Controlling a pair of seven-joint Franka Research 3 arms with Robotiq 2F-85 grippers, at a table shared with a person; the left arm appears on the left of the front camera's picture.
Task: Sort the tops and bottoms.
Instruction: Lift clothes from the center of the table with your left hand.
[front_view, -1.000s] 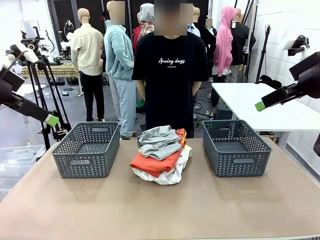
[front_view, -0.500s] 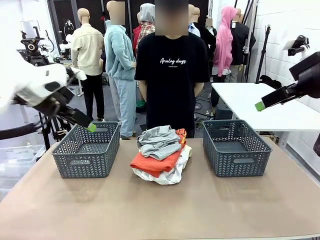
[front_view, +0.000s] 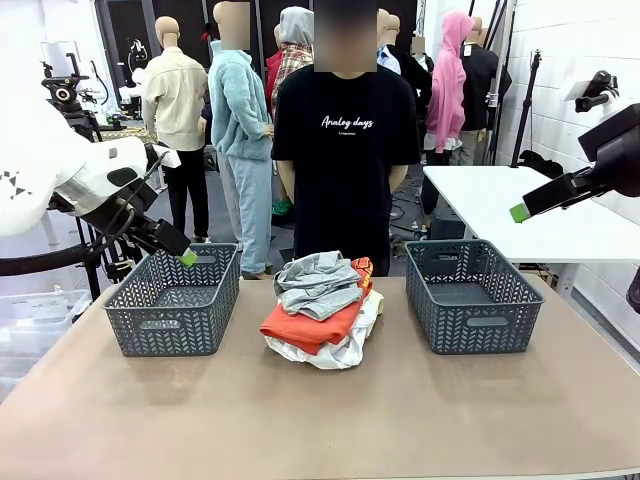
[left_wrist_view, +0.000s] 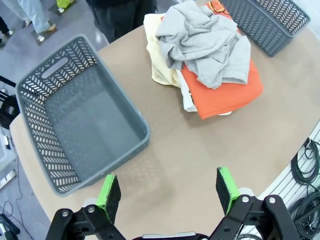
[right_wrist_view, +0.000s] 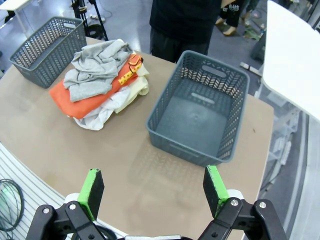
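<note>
Several garments lie stacked mid-table between two baskets. A crumpled grey garment (front_view: 318, 282) (left_wrist_view: 205, 40) (right_wrist_view: 95, 67) is on top, over an orange-red one (front_view: 310, 322) (left_wrist_view: 225, 90) (right_wrist_view: 82, 100). A white one (front_view: 345, 348) (right_wrist_view: 100, 115) and a pale yellow one (left_wrist_view: 159, 65) (right_wrist_view: 132, 90) lie beneath. My left gripper (front_view: 187, 257) (left_wrist_view: 167, 192) hangs open and empty in front of the left basket. Off the table's right side, my right gripper (front_view: 519, 212) (right_wrist_view: 152, 190) is raised high, also open and empty.
A grey slatted basket (front_view: 175, 325) (left_wrist_view: 40, 125) stands left of the pile, and a matching one (front_view: 470, 330) (right_wrist_view: 187, 150) stands right of it; both are empty. A person in a black T-shirt (front_view: 345, 150) stands at the far edge behind the pile. The front half of the table (front_view: 320, 420) is bare.
My left arm has swung in from the far left to in front of the left basket. The right arm, the pile and the person have not moved.
</note>
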